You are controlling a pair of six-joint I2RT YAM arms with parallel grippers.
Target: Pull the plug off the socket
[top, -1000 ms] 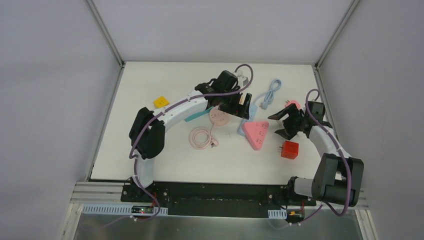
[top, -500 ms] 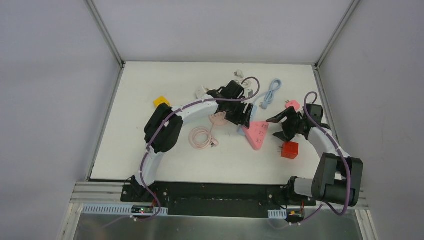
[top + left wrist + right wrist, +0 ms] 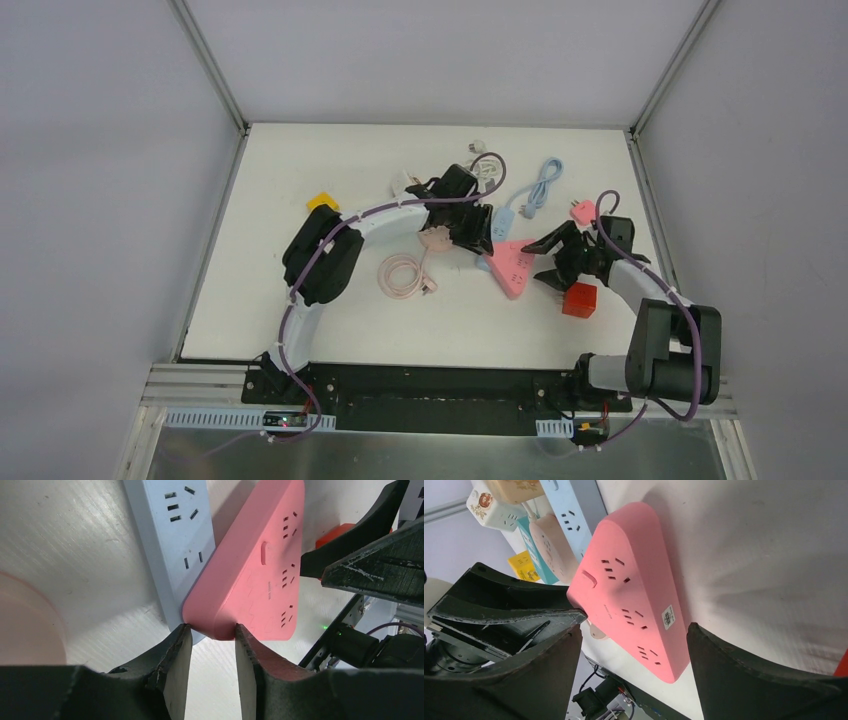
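near edge: both arm bases sit here. The table (image 3: pixel 300 320) is bare from the edge up to the coil and the strip, which is the widest free room in the scene.
red cube adapter (image 3: pixel 579 299): nearest item, just beside the near finger of the right gripper (image 3: pixel 535 262).
right gripper state: jaws spread wide and straddling the right side of the strip, gripping nothing.
right edge: the right arm's forearm runs close along it, so there is little room on that side.
socket: pink triangular strip (image 3: pixel 510 268), flat on the table right of centre, between the two grippers.
plug: none sits in the outlets on its face.
pink coiled cable (image 3: pixel 402 275): left of the strip and apart from it, with bare table to its left.
left gripper (image 3: pixel 480 240): jaws clenched on the strip's rounded corner, with both fingertips against it.
light-blue strip (image 3: pixel 502 222): lies against the pink strip's far-left side, so that edge is boxed in.
round pink hub (image 3: pixel 436 238): just left of the left gripper, partly under the arm.
far cluster: yellow block (image 3: pixel 322 201), white cube (image 3: pixel 403 183), blue cable (image 3: pixel 540 185) and small pink plug (image 3: pixel 580 210), all apart from the strip. A white plug (image 3: pixel 480 150) lies nearest the far edge.
left wrist only: shows the corner pinch and the blue-to-pink contact, both hidden under the gripper in the top view.
right wrist only: shows a sticker on the strip's face and the strip lying between the fingers.
top only: shows the table edges and the free room.
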